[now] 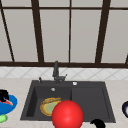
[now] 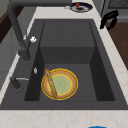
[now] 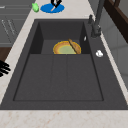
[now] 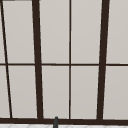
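Your left hand (image 1: 3,95) sits over the blue plate (image 1: 11,105) on the counter (image 1: 15,86) left of the sink. In the right side view it shows at the far end, fingers curled down onto the plate, and there seems to be a thin reddish-white object (image 1: 8,102) under them. You cannot tell from these views whether the fingers actually grip it. Just beside that hand, at the plate's near edge, lies a small green item (image 1: 2,118).

Your right hand (image 1: 98,123) hangs at the front edge of the counter, off the sink's right front corner. In the left side view its fingers are bent into a loose hook with nothing between them. Beyond it to the right, a dark plate (image 2: 80,7) rests on the counter with a small red piece on it.

Between your two hands lies the dark sink (image 1: 105,100). Its left part is a deep basin, its right part a shallow drainboard. In the basin lies a yellow-rimmed plate (image 2: 71,85) with a pale green centre, and a wooden utensil (image 2: 51,84) rests across the side nearest the faucet (image 1: 56,71). A large red sphere (image 1: 67,114) shows in the front view before the sink's front rim.

Behind the faucet there is a pale tiled strip, then a tall window (image 4: 70,62) with dark brown frames.
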Available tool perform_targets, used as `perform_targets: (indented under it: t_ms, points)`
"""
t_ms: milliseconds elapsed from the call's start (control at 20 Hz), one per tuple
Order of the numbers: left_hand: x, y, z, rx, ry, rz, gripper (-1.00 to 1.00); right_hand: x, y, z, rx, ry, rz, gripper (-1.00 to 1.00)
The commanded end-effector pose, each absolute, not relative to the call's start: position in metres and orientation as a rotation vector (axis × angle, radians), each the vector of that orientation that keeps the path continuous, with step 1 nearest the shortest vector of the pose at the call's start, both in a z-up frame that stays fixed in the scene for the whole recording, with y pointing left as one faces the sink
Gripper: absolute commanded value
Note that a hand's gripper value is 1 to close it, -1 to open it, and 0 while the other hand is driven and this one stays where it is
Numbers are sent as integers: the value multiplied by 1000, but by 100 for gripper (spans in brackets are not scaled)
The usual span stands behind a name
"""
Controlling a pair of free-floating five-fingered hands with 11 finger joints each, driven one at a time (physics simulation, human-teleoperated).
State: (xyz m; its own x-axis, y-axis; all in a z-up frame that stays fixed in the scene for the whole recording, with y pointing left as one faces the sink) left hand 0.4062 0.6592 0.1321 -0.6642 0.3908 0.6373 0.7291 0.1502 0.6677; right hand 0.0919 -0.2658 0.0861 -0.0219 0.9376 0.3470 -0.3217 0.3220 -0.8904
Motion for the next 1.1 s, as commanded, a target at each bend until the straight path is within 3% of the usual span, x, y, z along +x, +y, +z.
perform_targets:
  t_ms: [0,250,300,500,1050]
  points:
    - [419,662,109,-1025,-2163,-1515,100,92,-266,86,-688,-1172,1141,0]
    - [422,667,109,-1139,-2114,-1432,100,92,-266,86,-688,-1172,1141,0]
    - [423,671,118,-1175,-2105,-1404,-100,92,-266,86,-688,-1172,1141,0]
    - [434,677,174,-982,-2410,-1405,-100,92,-266,86,-688,-1172,1141,0]
    - [394,700,202,-972,-2345,-1384,-100,92,-266,86,-688,-1172,1141,0]
